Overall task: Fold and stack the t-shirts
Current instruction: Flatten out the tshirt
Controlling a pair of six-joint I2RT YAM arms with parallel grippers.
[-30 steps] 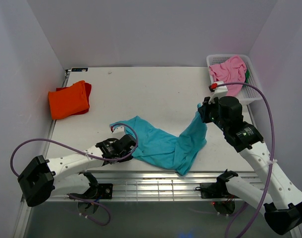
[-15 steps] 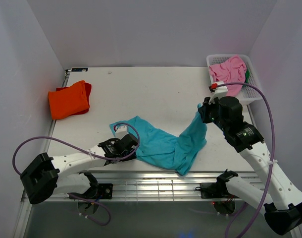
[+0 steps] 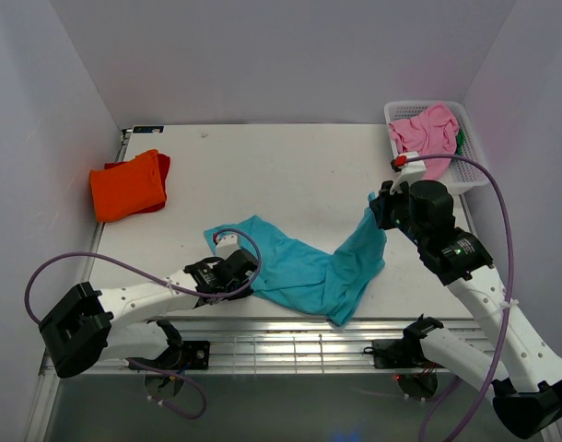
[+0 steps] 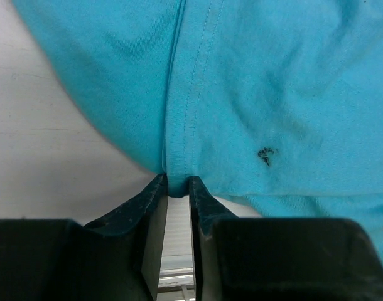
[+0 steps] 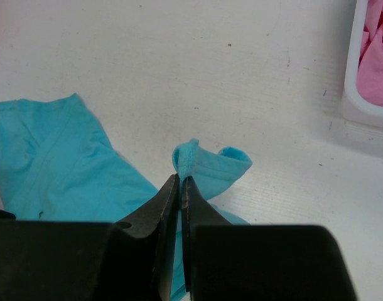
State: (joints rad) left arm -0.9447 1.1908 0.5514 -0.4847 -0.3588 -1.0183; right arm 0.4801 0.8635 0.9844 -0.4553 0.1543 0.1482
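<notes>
Top external view: a folded orange t-shirt is seen lying at the far left of the tabletop, well apart from the work.
Left gripper: it has been shifted slightly toward the cloth since a second ago. In the left wrist view the fingers are nearly together, with a seamed edge of the teal t-shirt right at the tips.
Teal t-shirt: it is spread, crumpled, across the near middle of the tabletop, with its left end low and its right end lifted. Its outline is barely altered.
Right gripper: its place is unchanged. It is clamped together on a raised, rolled edge of the teal cloth.
White lattice basket: a pink t-shirt and a bit of green cloth are held in it at the far right corner.
Meaning for the task: a fresh grip on the left edge is judged to be under way. Once both ends are held, the shirt can be stretched flat for folding.
</notes>
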